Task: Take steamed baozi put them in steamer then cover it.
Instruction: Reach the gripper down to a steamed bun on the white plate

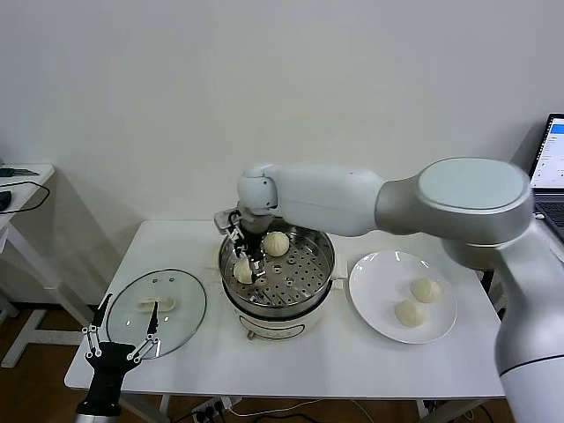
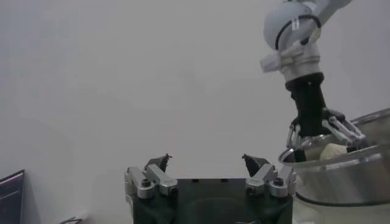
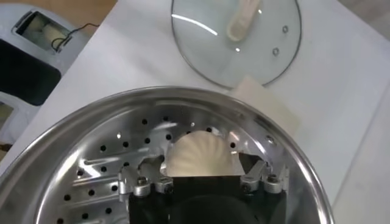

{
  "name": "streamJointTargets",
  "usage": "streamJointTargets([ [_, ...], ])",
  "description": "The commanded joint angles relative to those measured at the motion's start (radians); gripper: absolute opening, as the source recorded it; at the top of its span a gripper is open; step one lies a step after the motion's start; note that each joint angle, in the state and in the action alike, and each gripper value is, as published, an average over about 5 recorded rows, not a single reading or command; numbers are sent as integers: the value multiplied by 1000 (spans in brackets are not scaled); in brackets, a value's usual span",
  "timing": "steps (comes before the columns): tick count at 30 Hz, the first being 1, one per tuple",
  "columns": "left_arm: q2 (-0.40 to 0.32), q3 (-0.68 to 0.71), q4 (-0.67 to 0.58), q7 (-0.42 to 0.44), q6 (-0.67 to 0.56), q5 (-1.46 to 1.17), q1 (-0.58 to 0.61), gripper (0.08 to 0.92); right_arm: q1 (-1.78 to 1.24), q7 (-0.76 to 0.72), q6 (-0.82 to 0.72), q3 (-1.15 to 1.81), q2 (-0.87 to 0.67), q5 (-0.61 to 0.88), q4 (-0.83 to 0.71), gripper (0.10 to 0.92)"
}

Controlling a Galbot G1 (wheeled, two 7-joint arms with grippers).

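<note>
Hovering right gripper (image 1: 248, 261): I see fingers apart astride a pleated cream-white bun (image 3: 198, 155) on the shiny steel steamer (image 1: 310, 286) tray.
Left gripper (image 1: 121, 339): fingers apart, parked beside the clear glass lid (image 1: 181, 304) on the bench (image 1: 352, 361).
White plate (image 1: 379, 304): two buns.

Two baozi (image 1: 261, 256) lie in the steamer (image 1: 304, 304), cover (image 1: 159, 310) left, plate (image 1: 381, 304) right.

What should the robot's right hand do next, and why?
Probably lift straight up out of the steamer. The right gripper stands open around a baozi resting on the tray, so that bun looks delivered, and two baozi wait on the plate.
</note>
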Motion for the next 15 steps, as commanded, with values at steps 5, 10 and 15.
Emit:
streamJointTargets([
  [5,2,17,-6,0,11,7,-11,823,155,-198,100,80,-503,-146,235,823],
  [10,2,27,-8,0,17,13,-15,823,114,-241,165,83,-727,-236,217,823],
  [15,2,28,-8,0,18,16,-12,823,-26,-226,223,114,-830,-318,146,823],
])
